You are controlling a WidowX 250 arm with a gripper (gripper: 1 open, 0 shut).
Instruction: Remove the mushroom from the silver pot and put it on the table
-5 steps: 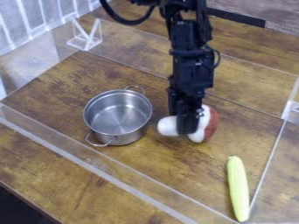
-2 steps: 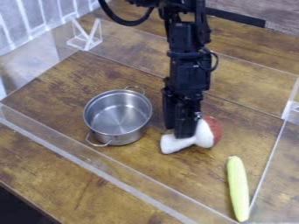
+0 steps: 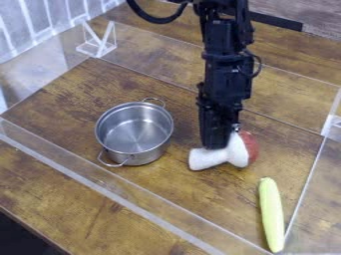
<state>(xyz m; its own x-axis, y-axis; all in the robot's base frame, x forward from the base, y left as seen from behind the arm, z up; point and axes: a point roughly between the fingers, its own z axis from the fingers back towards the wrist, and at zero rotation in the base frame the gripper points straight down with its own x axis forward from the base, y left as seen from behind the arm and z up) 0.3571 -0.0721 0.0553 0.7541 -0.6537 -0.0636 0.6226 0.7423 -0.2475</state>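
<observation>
The mushroom [image 3: 226, 155] lies on its side on the dark wood table [image 3: 80, 100], its white stem pointing left and its reddish cap to the right. It rests just right of the silver pot [image 3: 135, 132], which stands upright with nothing showing inside. My black gripper [image 3: 217, 139] hangs straight down over the mushroom, and its tips reach the top of the toy. The fingers blend into one dark shape, so how far apart they stand is not clear.
A long yellow-green stick toy [image 3: 270, 212] lies near the front right. Low clear acrylic walls [image 3: 134, 199] edge the work area. A small white stand [image 3: 96, 40] sits at the back left, outside the wall.
The mushroom went from hanging at the gripper tips to lying on the table. The arm has shifted slightly right and now stands a little higher over it.
</observation>
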